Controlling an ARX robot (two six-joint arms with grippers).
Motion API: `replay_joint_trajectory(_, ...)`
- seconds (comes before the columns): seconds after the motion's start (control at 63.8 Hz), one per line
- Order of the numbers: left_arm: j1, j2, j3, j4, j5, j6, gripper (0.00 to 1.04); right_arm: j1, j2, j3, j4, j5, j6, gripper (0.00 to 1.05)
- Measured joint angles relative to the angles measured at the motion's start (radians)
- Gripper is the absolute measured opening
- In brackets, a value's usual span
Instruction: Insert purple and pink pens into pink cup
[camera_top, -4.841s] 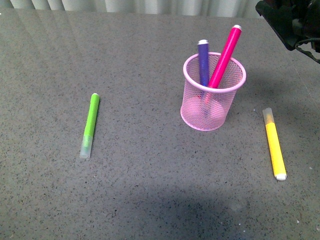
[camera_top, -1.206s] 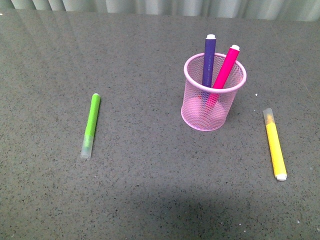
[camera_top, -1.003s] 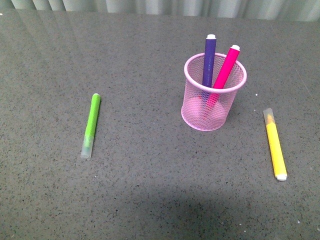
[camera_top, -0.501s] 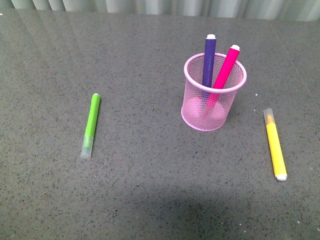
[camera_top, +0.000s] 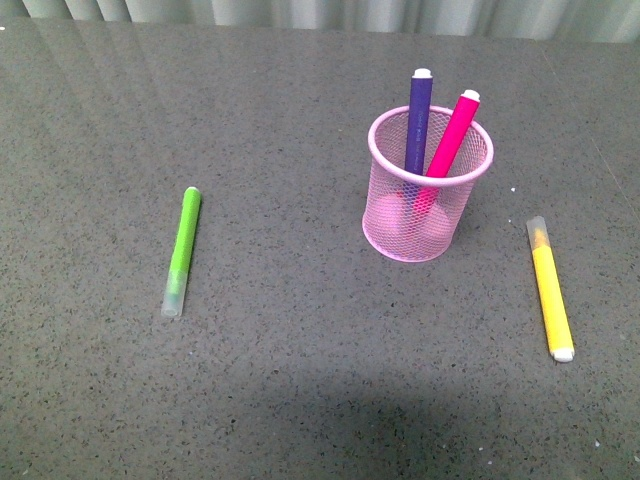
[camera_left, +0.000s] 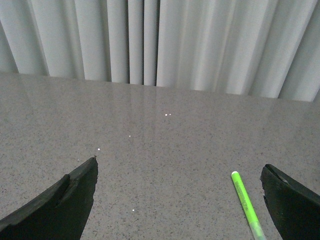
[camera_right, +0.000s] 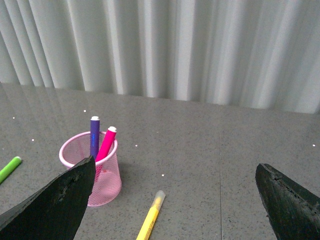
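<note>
The pink mesh cup (camera_top: 428, 186) stands upright on the grey table. The purple pen (camera_top: 419, 115) and the pink pen (camera_top: 452, 133) both stand inside it, leaning on the rim, white ends up. The right wrist view shows the cup (camera_right: 107, 175) with the purple pen (camera_right: 94, 136) and the pink pen (camera_right: 106, 143) in it. Neither arm shows in the front view. My left gripper (camera_left: 180, 200) is open and empty, raised above the table. My right gripper (camera_right: 175, 200) is open and empty, raised and well back from the cup.
A lime-green marker (camera_top: 181, 250) lies on the table left of the cup, also in the left wrist view (camera_left: 247, 204). A yellow marker (camera_top: 549, 289) lies right of the cup, also in the right wrist view (camera_right: 150, 216). White curtains (camera_right: 200, 50) hang behind the table.
The right arm has left the front view's upper right corner. The purple pen has stood up straighter in the cup and the pink pen has shifted. Nothing has moved in the last second.
</note>
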Motion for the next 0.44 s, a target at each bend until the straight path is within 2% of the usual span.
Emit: replay_joint_trajectory(0.439,0.0,0.0,0.0,0.0,0.0,0.0,0.97,0.0,0.0,0.0,0.0,0.0,0.0,0.97)
